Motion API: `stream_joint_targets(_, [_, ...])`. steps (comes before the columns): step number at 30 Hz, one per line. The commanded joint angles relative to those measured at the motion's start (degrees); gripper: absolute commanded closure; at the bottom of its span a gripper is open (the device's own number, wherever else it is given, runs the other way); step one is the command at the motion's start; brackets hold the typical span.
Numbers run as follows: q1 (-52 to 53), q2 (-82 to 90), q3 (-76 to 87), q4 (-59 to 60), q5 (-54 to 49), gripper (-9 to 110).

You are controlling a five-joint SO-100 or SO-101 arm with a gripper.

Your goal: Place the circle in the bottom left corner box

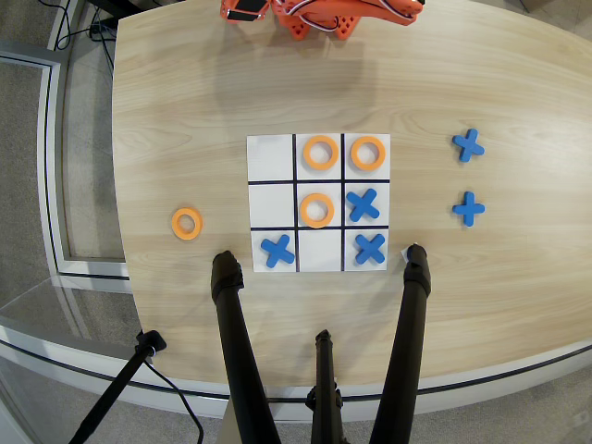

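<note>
**Loose ring waits off the board, my arm far back**

Nearest the camera, black tripod legs cross the table's front edge. Just beyond them lies the white board: blue crosses fill its lower left cell and lower right cell in the overhead view, another sits right of centre, and orange rings hold the centre, top middle and top right. The circle I would take lies alone on bare wood, well left of the board. It looks thin, rigid and light, probably plastic, so I judge it best pinched across one side of its band, one finger through the hole. Two spare crosses rest far right. My gripper sits at the far edge, mostly cropped; I cannot tell whether its fingers are apart.
</note>
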Motion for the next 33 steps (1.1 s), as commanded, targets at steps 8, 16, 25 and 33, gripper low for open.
stream_joint_targets(8, [-0.79, 0.97, 3.25, 0.53, -0.18, 101])
stream_joint_targets(16, [-0.79, 0.97, 3.25, 0.53, -0.18, 101])
stream_joint_targets(25, [-0.79, 0.97, 3.25, 0.53, -0.09, 101])
stream_joint_targets(33, [-0.79, 0.97, 3.25, 0.53, -0.09, 101])
